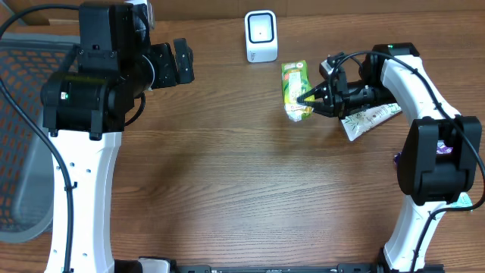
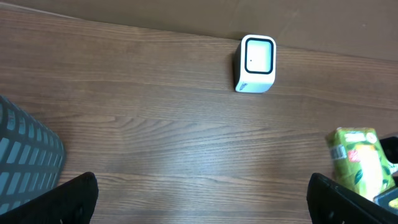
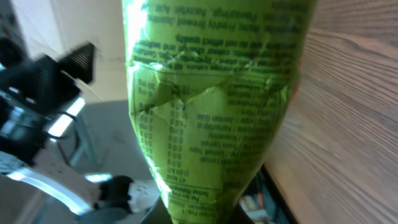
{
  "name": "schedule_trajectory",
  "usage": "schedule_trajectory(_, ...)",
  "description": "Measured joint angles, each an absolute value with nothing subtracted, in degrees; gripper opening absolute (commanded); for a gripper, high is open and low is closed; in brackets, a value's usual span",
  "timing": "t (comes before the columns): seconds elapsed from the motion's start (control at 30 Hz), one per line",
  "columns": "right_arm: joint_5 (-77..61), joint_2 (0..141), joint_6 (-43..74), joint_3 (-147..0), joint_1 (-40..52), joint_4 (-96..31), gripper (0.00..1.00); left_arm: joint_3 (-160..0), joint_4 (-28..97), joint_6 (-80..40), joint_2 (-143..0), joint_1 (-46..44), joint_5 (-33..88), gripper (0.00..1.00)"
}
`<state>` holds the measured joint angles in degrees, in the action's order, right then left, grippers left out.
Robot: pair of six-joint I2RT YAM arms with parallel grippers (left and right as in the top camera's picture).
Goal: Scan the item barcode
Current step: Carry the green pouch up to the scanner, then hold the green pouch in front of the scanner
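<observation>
A green drink pouch [image 1: 295, 89] hangs above the wooden table, in the overhead view just below a small white barcode scanner [image 1: 261, 36]. My right gripper [image 1: 312, 97] is shut on the pouch's right edge. In the right wrist view the pouch [image 3: 211, 106] fills the frame with its printed text side up, and it narrows into the pinch of the gripper [image 3: 205, 218] at the bottom. My left gripper [image 1: 173, 64] hangs open at the upper left, holding nothing. Its view shows the scanner [image 2: 255, 63] ahead, the pouch [image 2: 357, 162] at the right edge, and both fingertips [image 2: 74, 199] spread wide.
A white patterned pouch [image 1: 371, 120] lies under the right arm. A grey mesh basket [image 1: 23, 152] stands off the table's left side, and its corner [image 2: 25, 155] shows in the left wrist view. A small purple item [image 1: 397, 158] sits by the right arm's base.
</observation>
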<state>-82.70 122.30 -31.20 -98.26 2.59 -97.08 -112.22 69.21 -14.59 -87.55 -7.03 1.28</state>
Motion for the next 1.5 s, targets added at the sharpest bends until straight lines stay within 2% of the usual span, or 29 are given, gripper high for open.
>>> schedule_trajectory(0.3, -85.1, 122.3, -27.0, -99.0, 2.3, -97.1, 0.04, -112.2, 69.2, -14.6, -87.5, -7.0, 1.3, 1.0)
schedule_trajectory(0.43, -81.1, 122.3, -22.8, -104.1, 2.5, -90.4, 0.04, -112.2, 69.2, -14.6, -87.5, -7.0, 1.3, 0.99)
schedule_trajectory(0.53, -70.3, 122.3, -12.1, -111.6, 3.6, -82.0, 0.04, -112.2, 69.2, -14.6, -87.5, -7.0, 1.3, 1.0)
schedule_trajectory(0.6, -57.4, 122.3, -2.9, -119.5, 6.2, -78.7, 0.04, -112.2, 69.2, -14.6, -87.5, -7.0, 1.3, 1.0)
schedule_trajectory(0.7, -38.1, 122.2, 4.9, -128.7, 11.2, -76.6, 0.04, -112.2, 69.2, -14.6, -87.5, -7.0, 1.3, 1.0)
schedule_trajectory(0.87, -11.2, 121.8, 9.4, -131.0, 20.0, -72.2, 0.04, -112.2, 69.2, -14.6, -87.5, -7.0, 1.3, 1.0)
schedule_trajectory(1.0, 3.3, 123.5, 9.4, -131.1, 24.5, -64.0, 0.04, -112.2, 69.2, -14.6, -87.5, -7.0, 1.3, 1.0)
schedule_trajectory(1.2, 10.5, 131.4, 8.7, -131.1, 24.9, -53.9, 0.03, -112.2, 69.2, -14.6, -87.5, -7.0, 1.3, 0.99)
schedule_trajectory(1.5, 10.8, 137.0, 6.6, -131.1, 24.8, -50.0, 0.03, -112.2, 69.2, -14.6, -87.5, -7.0, 1.3, 1.0)
